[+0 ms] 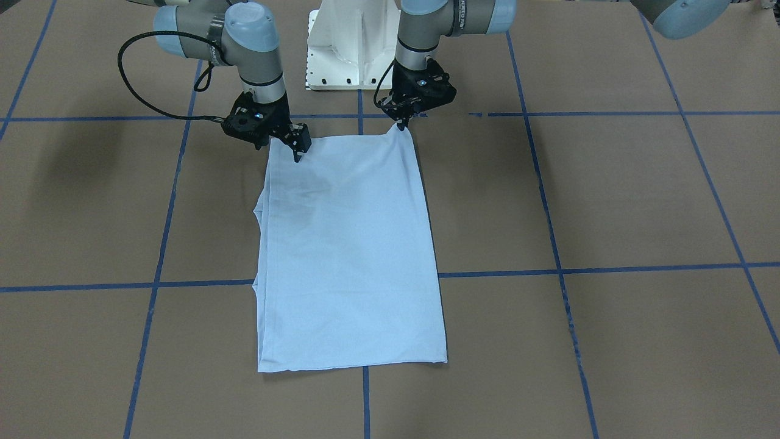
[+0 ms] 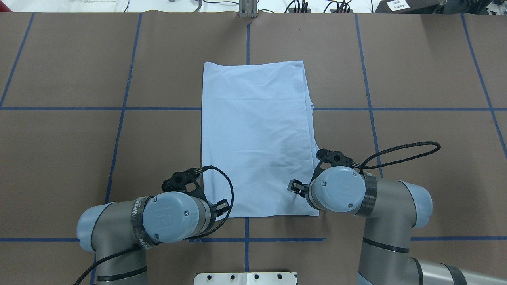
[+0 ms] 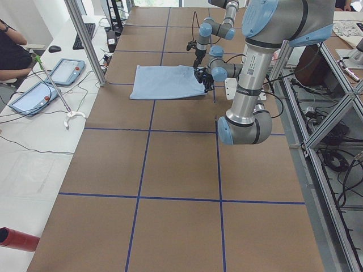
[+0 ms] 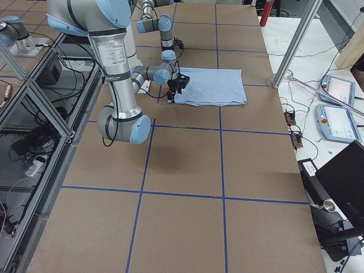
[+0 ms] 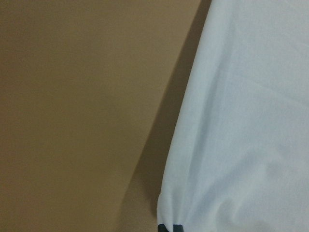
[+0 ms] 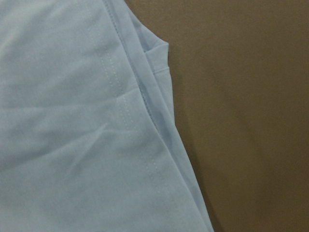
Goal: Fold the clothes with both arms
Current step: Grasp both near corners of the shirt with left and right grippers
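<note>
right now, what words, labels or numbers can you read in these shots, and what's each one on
Nothing reads for certain.
White lettering on the left arm's black band: too blurred.
Label on the right arm's tube: too small.
White tag beyond the table: too small.
T-shirt: no print or label showing.

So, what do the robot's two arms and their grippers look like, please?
The left arm and right arm are silver-grey tubes with rounded light-blue joint caps. Each carries a black band with white lettering near the wrist. The left gripper and right gripper are black, compact and two-fingered. A black braided cable loops out from each wrist.
</note>
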